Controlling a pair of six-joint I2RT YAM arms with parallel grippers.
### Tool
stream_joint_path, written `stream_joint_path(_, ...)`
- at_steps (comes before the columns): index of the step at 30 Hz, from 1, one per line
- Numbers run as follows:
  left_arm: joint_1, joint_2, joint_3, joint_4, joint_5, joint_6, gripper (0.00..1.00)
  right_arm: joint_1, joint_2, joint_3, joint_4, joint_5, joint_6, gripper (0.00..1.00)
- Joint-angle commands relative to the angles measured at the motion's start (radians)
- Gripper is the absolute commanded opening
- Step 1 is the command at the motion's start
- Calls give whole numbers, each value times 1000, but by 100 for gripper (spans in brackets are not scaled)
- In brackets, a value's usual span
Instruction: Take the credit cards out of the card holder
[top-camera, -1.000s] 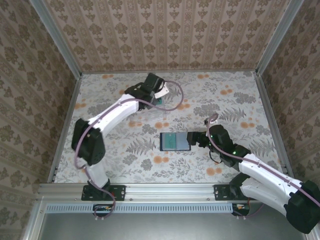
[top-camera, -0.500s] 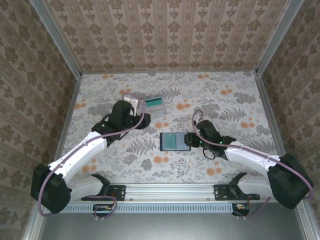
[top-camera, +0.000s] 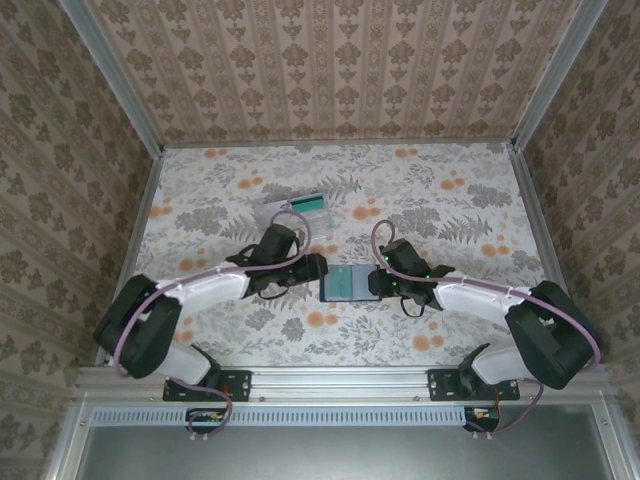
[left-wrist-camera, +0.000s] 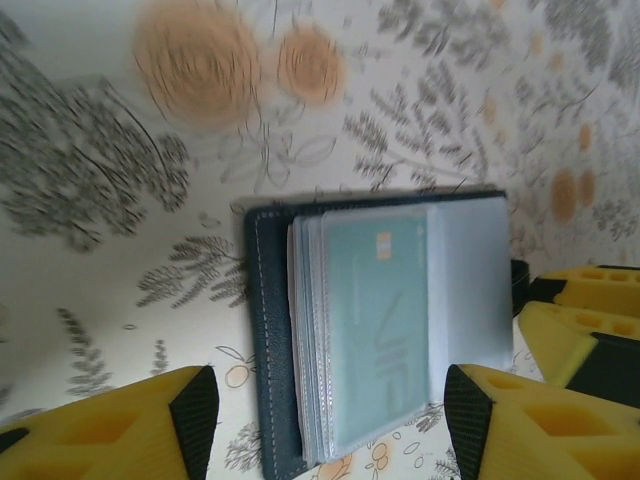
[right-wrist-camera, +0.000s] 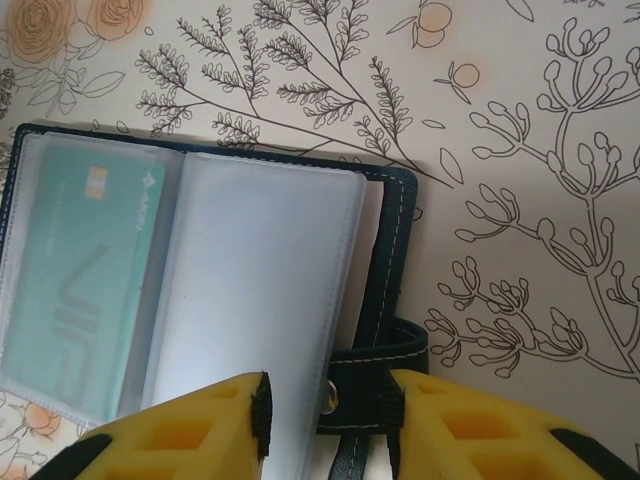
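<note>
The card holder (top-camera: 350, 284) lies open on the table, navy cover (left-wrist-camera: 268, 330) down. A teal credit card (left-wrist-camera: 375, 320) shows through its clear sleeves, beside a grey-blue sleeve (right-wrist-camera: 260, 290). My left gripper (top-camera: 318, 270) is open at the holder's left edge, its yellow fingers (left-wrist-camera: 190, 420) straddling the near end (left-wrist-camera: 330, 415). My right gripper (top-camera: 378, 283) is at the right edge, its jaws narrowed around the snap strap (right-wrist-camera: 385, 370) with a gap (right-wrist-camera: 325, 415). The right pad (right-wrist-camera: 390, 415) touches the strap. The left pad sits over the sleeve, apart from the strap.
A clear plastic box (top-camera: 290, 219) stands behind the holder toward the back, with a teal card (top-camera: 308, 203) on it. Patterned walls and metal rails (top-camera: 320, 381) bound the flowered table.
The left arm swung from the clear box at the back down to the holder's left edge. The right gripper moved onto the holder's right edge and its jaws narrowed.
</note>
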Motion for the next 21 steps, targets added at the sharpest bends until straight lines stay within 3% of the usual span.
stream_joint_path(1,-23,74,45,92,77,-83,64,6,39,6,-10,-16,16,38)
stream_joint_path(8,-65,152,94,90,92,-85,63,7,60,0,6,-27,18,38)
stream_joint_path(21,-79,85,152,-80,9,-30,63,8,72,-6,18,-35,24,37)
